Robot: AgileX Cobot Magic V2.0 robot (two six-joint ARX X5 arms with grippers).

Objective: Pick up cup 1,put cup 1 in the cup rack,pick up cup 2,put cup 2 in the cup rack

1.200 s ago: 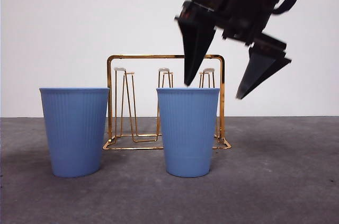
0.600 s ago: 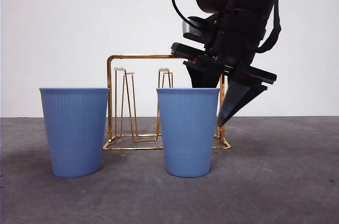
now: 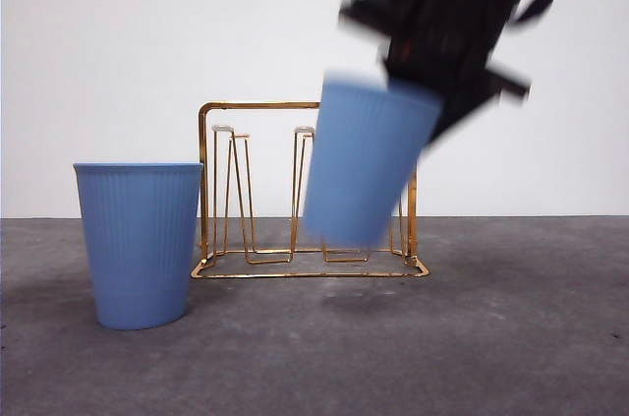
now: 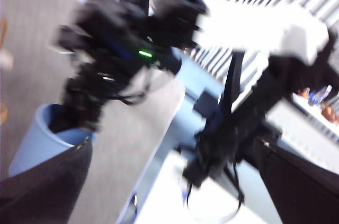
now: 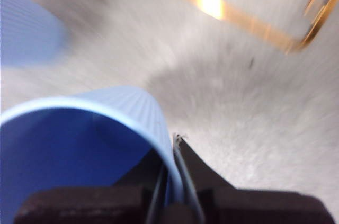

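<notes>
Clearly, cup 1 [image 3: 366, 162] is held off the table, tilted, before the cup rack [image 3: 257, 106], its rim clamped by the right gripper [image 5: 172, 173]. Cup 2 [image 3: 139, 242] stands left. Seemingly, the left gripper [image 4: 169, 181] is held apart, blurred.

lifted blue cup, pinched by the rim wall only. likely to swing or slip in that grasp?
The lifted blue cup hangs tilted in the front view, so it probably pivots some. The right gripper pinches only one thin wall at the rim, a small contact area; slipping seems possible. The ribbed wall may add friction, and the cup looks light.
</notes>
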